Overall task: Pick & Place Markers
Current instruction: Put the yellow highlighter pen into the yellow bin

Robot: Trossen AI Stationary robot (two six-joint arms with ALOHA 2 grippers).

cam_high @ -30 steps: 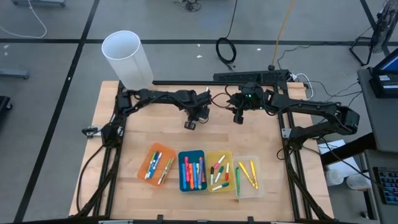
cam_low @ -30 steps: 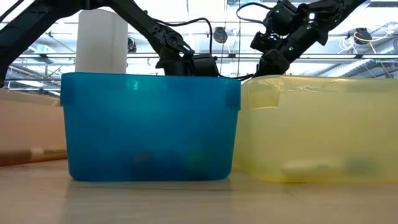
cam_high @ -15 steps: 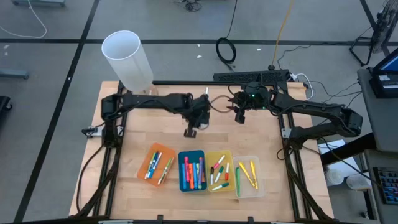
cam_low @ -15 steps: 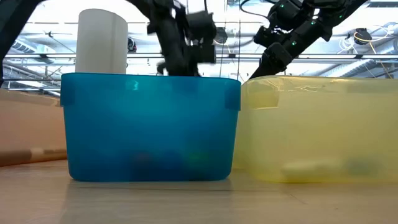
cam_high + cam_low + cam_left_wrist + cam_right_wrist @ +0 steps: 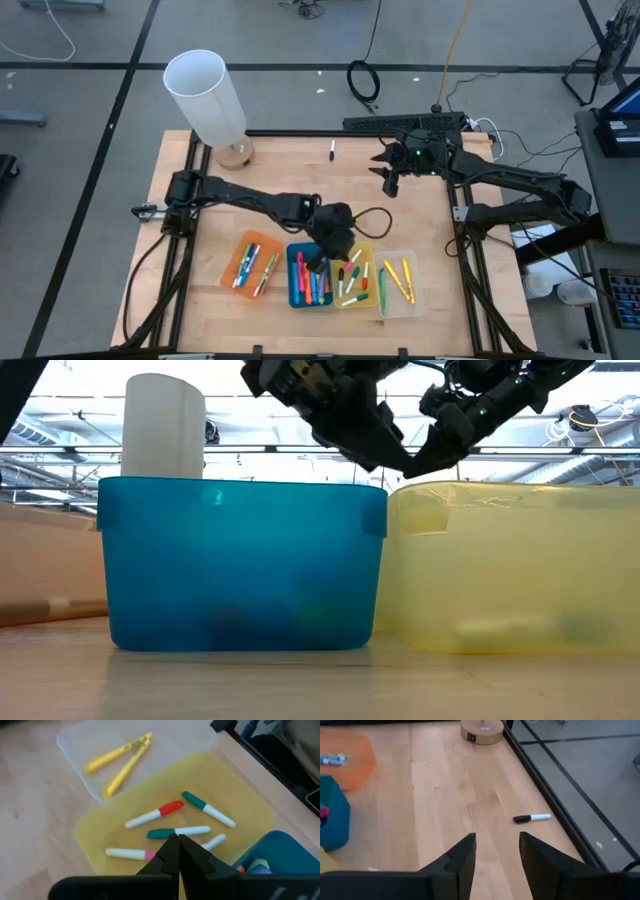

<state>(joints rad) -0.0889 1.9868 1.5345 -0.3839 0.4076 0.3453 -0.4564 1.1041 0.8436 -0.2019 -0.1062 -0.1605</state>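
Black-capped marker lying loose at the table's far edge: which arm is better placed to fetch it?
Right. Its open tool faces the marker nearby; the left tool, shut, hangs over the trays.

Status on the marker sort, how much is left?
Nearly done. Markers already lie in the orange tray, blue tray, yellow tray and clear tray. In hand: nothing visible; the left tool is shut over the yellow tray, with no marker seen between its fingers. Left: one black-capped marker loose on the table near the far edge. The right tool is open and faces it.
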